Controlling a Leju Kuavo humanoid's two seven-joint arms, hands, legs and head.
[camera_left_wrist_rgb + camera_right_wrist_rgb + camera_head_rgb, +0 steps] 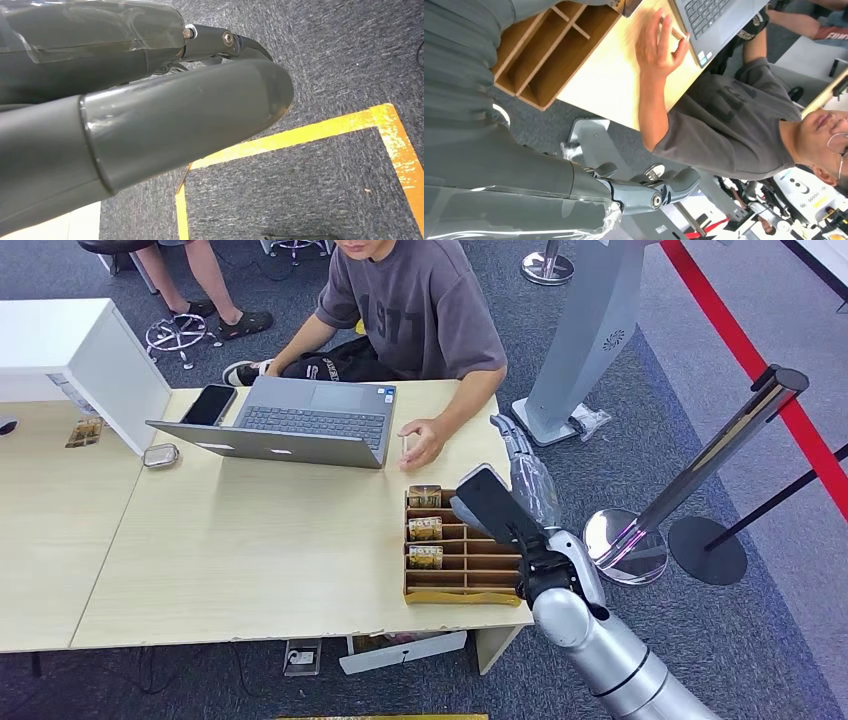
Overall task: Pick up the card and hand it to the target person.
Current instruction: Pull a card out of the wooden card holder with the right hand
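1. Two desks fill the left and centre of the head view; a white box (75,350) stands upper left, with a small card (84,432) on the left table (50,530) just beside it.
2. Phone (209,404) and laptop (300,422) lie at upper centre on the main table (250,550); a small tin (160,455) sits near the laptop's left corner.
3. Person (420,310) sits behind the laptop; the person's hand (424,443) rests on the table pinching a card (404,445) upright, just right of the laptop.
4. Wooden slotted tray (462,592) sits centre-right at the table edge, with cards (425,528) standing in its left compartments.
5. Right hand (522,468) hovers just right of the tray past the table edge, fingers apart and extended, holding nothing.
6. Left hand (150,125) hangs over grey carpet with yellow tape (310,132); finger state cannot be told.
7. Stanchion base (625,545) stands on the floor at right.
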